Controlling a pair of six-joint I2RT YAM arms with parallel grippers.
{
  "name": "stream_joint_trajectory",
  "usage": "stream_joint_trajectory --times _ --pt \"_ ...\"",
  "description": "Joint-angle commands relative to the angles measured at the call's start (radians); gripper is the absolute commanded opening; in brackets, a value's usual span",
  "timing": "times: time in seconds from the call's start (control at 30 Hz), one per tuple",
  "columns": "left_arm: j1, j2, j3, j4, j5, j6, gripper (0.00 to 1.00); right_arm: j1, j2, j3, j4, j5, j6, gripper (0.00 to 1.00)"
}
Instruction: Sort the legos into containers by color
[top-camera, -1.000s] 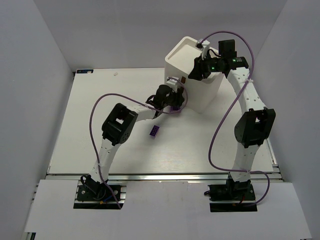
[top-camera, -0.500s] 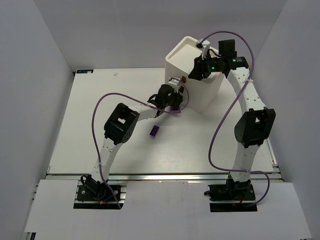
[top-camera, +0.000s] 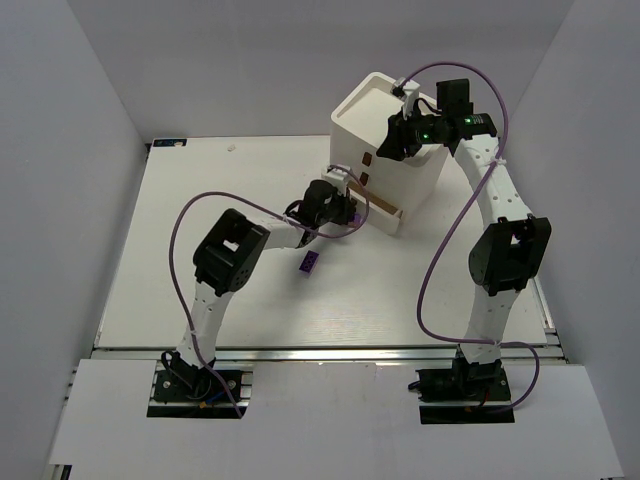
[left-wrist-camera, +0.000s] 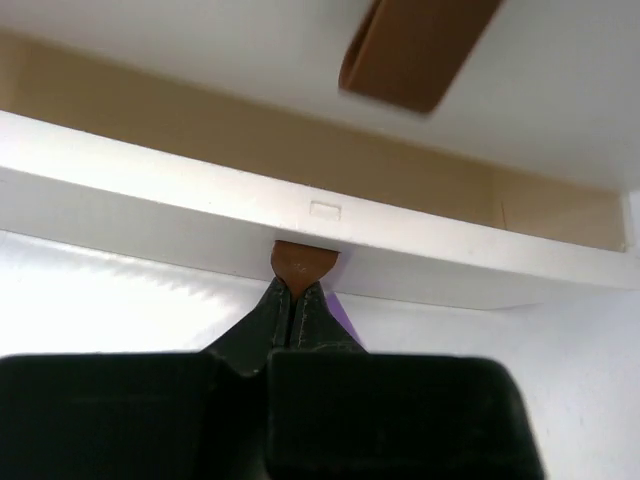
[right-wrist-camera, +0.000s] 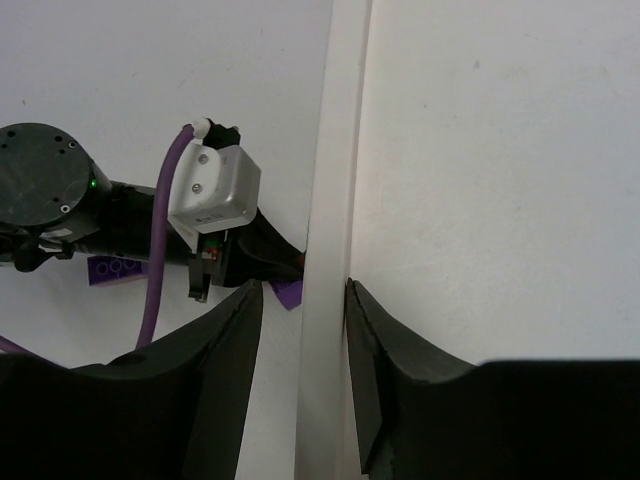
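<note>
Pinches the brown tab (left-wrist-camera: 302, 262) of the bottom bin (left-wrist-camera: 150, 175) tight in the left gripper (left-wrist-camera: 298, 300), bin lying just far-right of it. Straddles the wall of the upper stack (top-camera: 405, 185) with the right gripper (right-wrist-camera: 305, 290); cannot tell whether clamped.

The white counter (top-camera: 200, 230) carries two purple legos (top-camera: 309, 262), one lying loose near its middle. Beyond it, toward the far right, a low white bin (top-camera: 388, 220) with a tan inside sits on the surface. A tiny white speck (top-camera: 230, 147) lies by the far edge.
</note>
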Motion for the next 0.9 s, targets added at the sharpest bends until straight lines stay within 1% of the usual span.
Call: stream_joint_trajectory --times 0.0,0.23,0.37,0.53,0.73,0.87 --pt "0.010 -0.135 -0.063 0.047 -0.013 0.014 0.00 0.018 -0.007 -0.036 -0.114 0.010 0.018 0.44" --pt "0.010 -0.234 -0.167 0.052 -0.012 0.034 0.00 0.018 -0.010 -0.045 -0.117 0.034 0.012 0.44" --pt "0.019 -0.306 -0.276 0.059 -0.024 0.034 0.00 0.018 -0.014 -0.045 -0.117 0.039 0.007 0.45" --pt "0.019 -0.389 -0.359 0.061 -0.055 0.037 0.00 0.017 -0.010 -0.042 -0.117 0.037 0.009 0.44" --pt "0.019 -0.441 -0.451 0.064 -0.062 0.028 0.00 0.018 -0.013 -0.042 -0.119 0.039 0.001 0.45" --pt "0.019 -0.431 -0.448 0.065 -0.058 0.022 0.00 0.018 -0.010 -0.040 -0.129 0.036 -0.005 0.45"
